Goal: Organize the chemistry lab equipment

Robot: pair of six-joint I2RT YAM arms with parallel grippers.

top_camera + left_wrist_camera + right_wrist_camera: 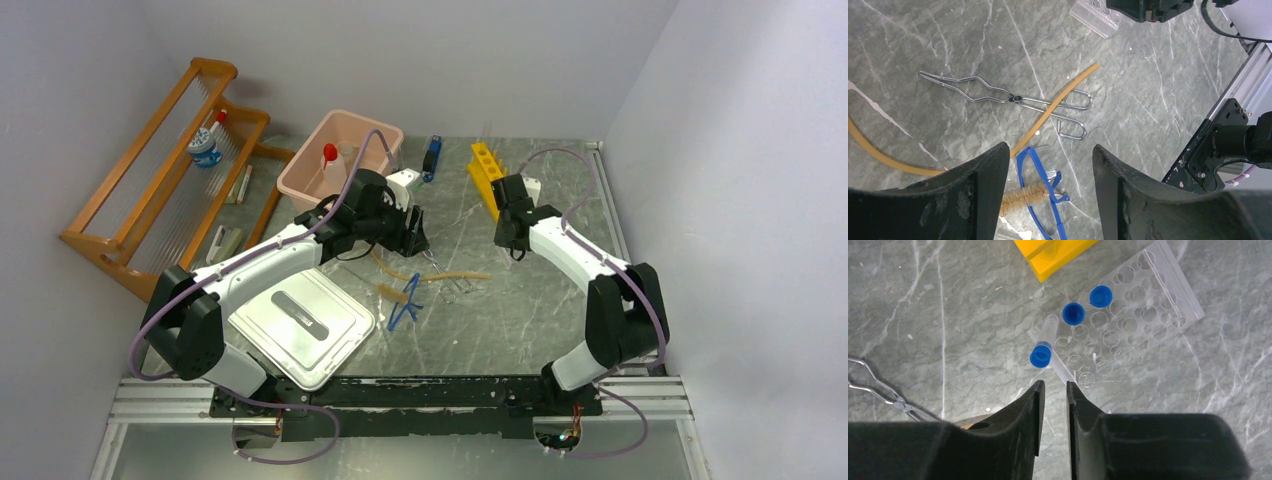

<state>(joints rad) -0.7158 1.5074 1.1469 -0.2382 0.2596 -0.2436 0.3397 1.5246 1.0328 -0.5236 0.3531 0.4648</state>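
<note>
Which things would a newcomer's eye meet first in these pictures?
Probably the pink tub at the back left, a red-capped bottle in it, and the yellow rack at the back middle. Mid-table, the tan hose crosses the metal tongs; near them, blue-capped tubes sit in a clear holed tray.

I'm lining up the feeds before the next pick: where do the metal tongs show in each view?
Top external: the metal tongs lie mid-table, faint, beside the tan hose.
Left wrist: centre of frame, tips left, loop handles right, the hose crossing them.
Right wrist: only a part shows, at the left edge.
Shared landmark: the clear holed tray in both wrist views; I can't make it out from the top.
</note>
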